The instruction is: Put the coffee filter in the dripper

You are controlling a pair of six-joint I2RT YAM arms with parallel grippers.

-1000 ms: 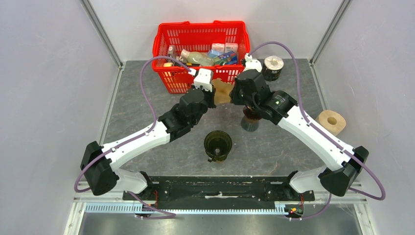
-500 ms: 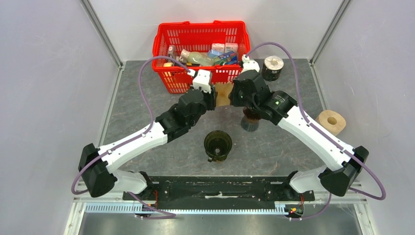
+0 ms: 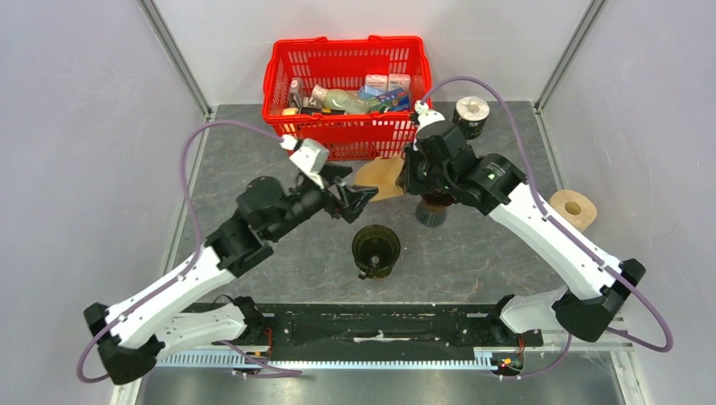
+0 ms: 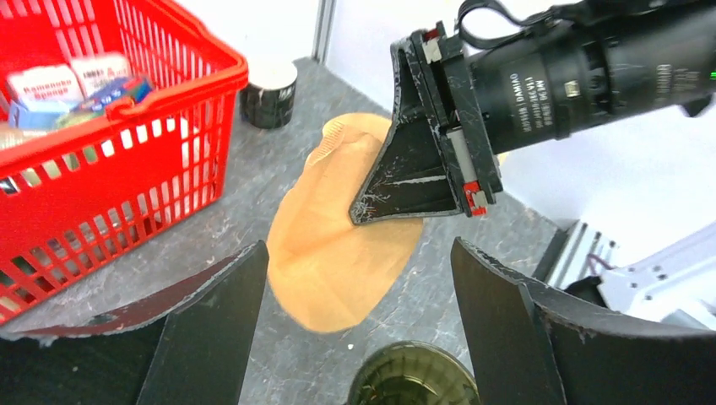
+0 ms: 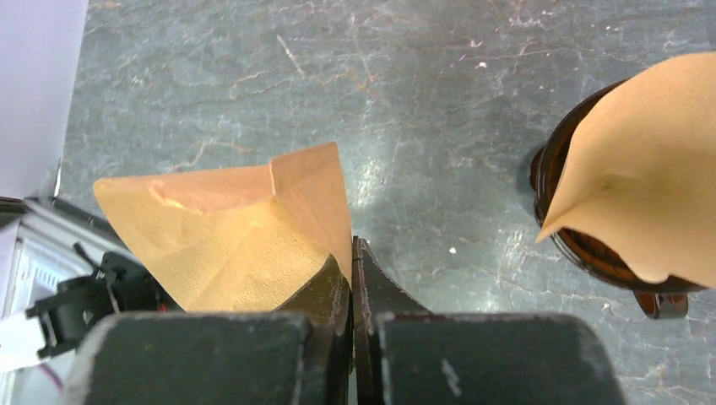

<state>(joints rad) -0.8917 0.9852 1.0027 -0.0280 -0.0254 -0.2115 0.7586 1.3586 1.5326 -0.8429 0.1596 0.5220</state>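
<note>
The coffee filter point(image 3: 380, 175) is held clamped in the closed right tool point(image 5: 353, 261), aloft just beyond the empty dripper point(image 3: 376, 249); the left tool point(image 4: 359, 249) is spread wide, nothing gripped; insertion is not yet done.

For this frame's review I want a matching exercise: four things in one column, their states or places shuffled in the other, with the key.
Things:
1. left gripper
2. right gripper
3. dripper
4. red basket

States or places:
A. at the far edge of the table, holding packages
B. shut on the coffee filter
C. open, holding nothing
D. empty, standing between the two arms

Pairs: 1-C, 2-B, 3-D, 4-A
</note>
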